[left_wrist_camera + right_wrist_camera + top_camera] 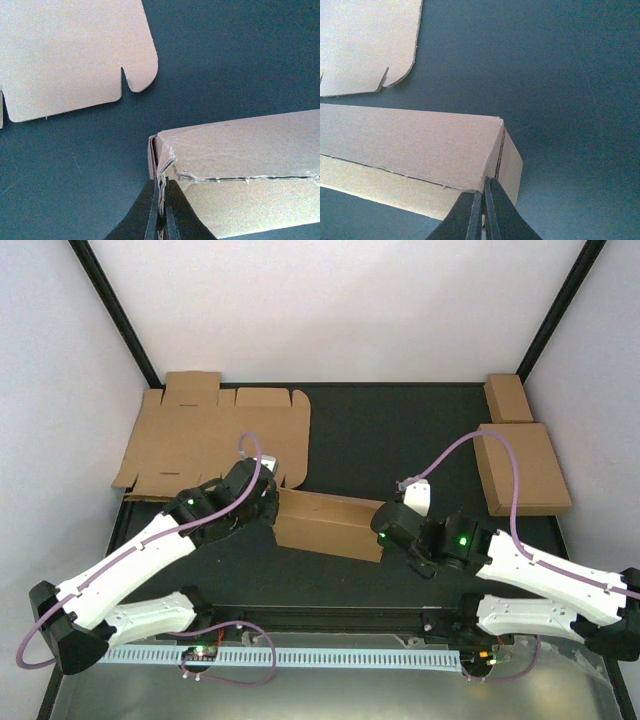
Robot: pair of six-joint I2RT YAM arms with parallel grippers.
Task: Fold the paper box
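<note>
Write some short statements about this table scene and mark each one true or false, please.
1. The left gripper and the right gripper each pinch one end of the folded cardboard piece. True.
2. The flat die-cut sheet lies on the right side of the table. False: it lies at the back left.
3. The left jaws are wide open. False: they are shut on the cardboard edge.
4. Two brown boxes sit at the right, the smaller box behind the larger box. True.

A small box (508, 397) sits at the desk's (400, 430) far right corner; a slotted white strip (330, 655) runs along its near edge; white walls (350, 300) and black posts (113, 310) enclose it
</note>
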